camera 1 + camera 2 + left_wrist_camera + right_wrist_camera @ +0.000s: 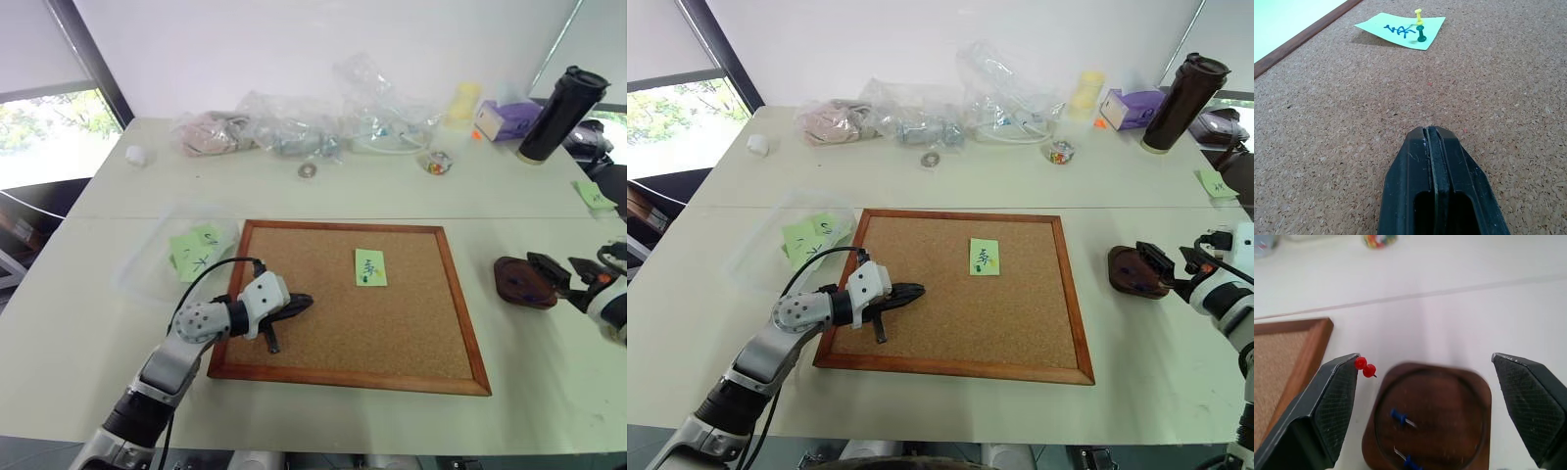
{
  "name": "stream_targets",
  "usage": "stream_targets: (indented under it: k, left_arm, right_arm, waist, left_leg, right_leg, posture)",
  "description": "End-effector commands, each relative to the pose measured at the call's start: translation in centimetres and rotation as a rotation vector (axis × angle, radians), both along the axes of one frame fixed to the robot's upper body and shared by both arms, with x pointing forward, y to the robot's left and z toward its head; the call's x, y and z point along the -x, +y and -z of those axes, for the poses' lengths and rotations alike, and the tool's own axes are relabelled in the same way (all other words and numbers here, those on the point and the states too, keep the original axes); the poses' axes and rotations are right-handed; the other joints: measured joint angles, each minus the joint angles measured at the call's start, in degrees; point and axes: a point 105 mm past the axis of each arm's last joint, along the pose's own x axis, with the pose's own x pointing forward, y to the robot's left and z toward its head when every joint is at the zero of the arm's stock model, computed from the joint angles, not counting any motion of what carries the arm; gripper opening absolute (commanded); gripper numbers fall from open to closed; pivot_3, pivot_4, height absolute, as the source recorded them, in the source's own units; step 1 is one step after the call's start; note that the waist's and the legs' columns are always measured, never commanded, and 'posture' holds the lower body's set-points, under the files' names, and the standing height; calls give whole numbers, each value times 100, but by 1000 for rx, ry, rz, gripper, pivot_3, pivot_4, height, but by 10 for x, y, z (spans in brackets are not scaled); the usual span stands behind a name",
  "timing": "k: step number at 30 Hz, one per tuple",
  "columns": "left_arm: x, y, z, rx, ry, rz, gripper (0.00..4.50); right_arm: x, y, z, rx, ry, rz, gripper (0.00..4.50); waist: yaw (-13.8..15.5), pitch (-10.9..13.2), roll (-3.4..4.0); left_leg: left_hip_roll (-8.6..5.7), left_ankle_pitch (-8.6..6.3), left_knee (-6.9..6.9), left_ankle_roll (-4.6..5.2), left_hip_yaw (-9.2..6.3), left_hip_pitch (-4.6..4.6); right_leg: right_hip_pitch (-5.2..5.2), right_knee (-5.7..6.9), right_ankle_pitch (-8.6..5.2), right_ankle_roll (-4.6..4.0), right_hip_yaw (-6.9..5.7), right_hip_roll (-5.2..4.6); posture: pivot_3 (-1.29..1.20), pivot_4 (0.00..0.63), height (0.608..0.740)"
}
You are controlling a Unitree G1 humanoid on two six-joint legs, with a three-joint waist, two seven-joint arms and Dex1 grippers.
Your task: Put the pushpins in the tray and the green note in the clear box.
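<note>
We found the left gripper [1430,134] with its fingers pressed together, empty, low over the corkboard [323,323] near its left edge. A green note [369,266] lay on the board, well ahead of that gripper. In the left wrist view a yellow pushpin [1419,15] and a dark green pushpin [1421,36] stood at the note's edge.

The right gripper [1425,377] had its fingers spread wide and hovered above the tray [1430,416], which sat on the white table [529,196] to the right of the corkboard. Two blue pushpins [1399,417] lay in the tray. A red pushpin [1365,367] showed just beside one fingertip, at the tray's rim; we could not tell whether it touched either.

The clear box [147,269] sat left of the corkboard, with green slips [194,250] inside.
</note>
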Motion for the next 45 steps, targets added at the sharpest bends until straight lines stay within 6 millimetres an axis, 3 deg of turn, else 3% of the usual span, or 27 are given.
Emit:
stream_targets:
  k: [1, 10, 23, 27, 31, 38, 42, 45]
  left_arm:
    - [8, 3, 26, -71, 90, 3, 0]
    - [9, 4, 25, -73, 88, 4, 0]
    - [6, 3, 23, -73, 78, 2, 0]
    - [6, 3, 23, -74, 75, 3, 0]
    - [5, 4, 23, -75, 72, 2, 0]
    - [4, 4, 23, -75, 68, -2, 0]
    - [4, 4, 23, -75, 66, -1, 0]
    - [3, 3, 23, -73, 65, 0, 0]
  right_arm:
    - [2, 1, -13, 142, -36, -33, 4426]
    - [4, 14, 29, 365, 52, -111, 4426]
    - [1, -4, 33, 441, 54, -60, 4426]
    - [3, -11, 47, 358, 121, -12, 4426]
    - [2, -11, 49, 258, 153, 18, 4426]
    - [-3, 0, 36, -10, 125, 32, 4426]
    - [0, 8, 38, -5, 150, 1, 4426]
    - [-2, 7, 19, -30, 82, -3, 4426]
  waist:
    - [-1, 0, 0]
    - [-3, -1, 1]
    - [-1, -1, 1]
    - [-1, -1, 1]
    - [-1, -1, 0]
    - [1, -2, 2]
    - [3, -3, 3]
    - [3, -3, 4]
  left_leg:
    - [0, 0, 0, 0, 0, -1]
    - [0, 0, 0, 0, 1, 1]
    - [0, 1, 0, -1, 1, 2]
    - [0, 1, 0, -2, 1, 3]
    - [0, 1, 3, -2, 1, 6]
    - [0, 1, 3, -1, 0, 4]
    - [0, 1, 3, -1, 0, 3]
    - [0, 0, 3, 0, 0, 2]
  right_leg:
    - [0, -1, 0, 0, 0, 0]
    - [2, -3, 0, 0, 0, 0]
    - [2, -4, 0, 0, 0, 1]
    - [3, -4, 0, 0, 0, 1]
    - [8, -4, 0, 0, 0, 0]
    - [7, -4, 0, -1, 1, -1]
    - [5, -4, 0, 0, 2, -3]
    - [5, -4, 0, 0, 2, -3]
  posture:
    - [0, 150, 740]
    - [0, 150, 740]
    - [0, 150, 740]
    - [0, 150, 740]
    - [0, 150, 740]
    - [0, 150, 740]
    - [0, 150, 740]
    - [0, 150, 740]
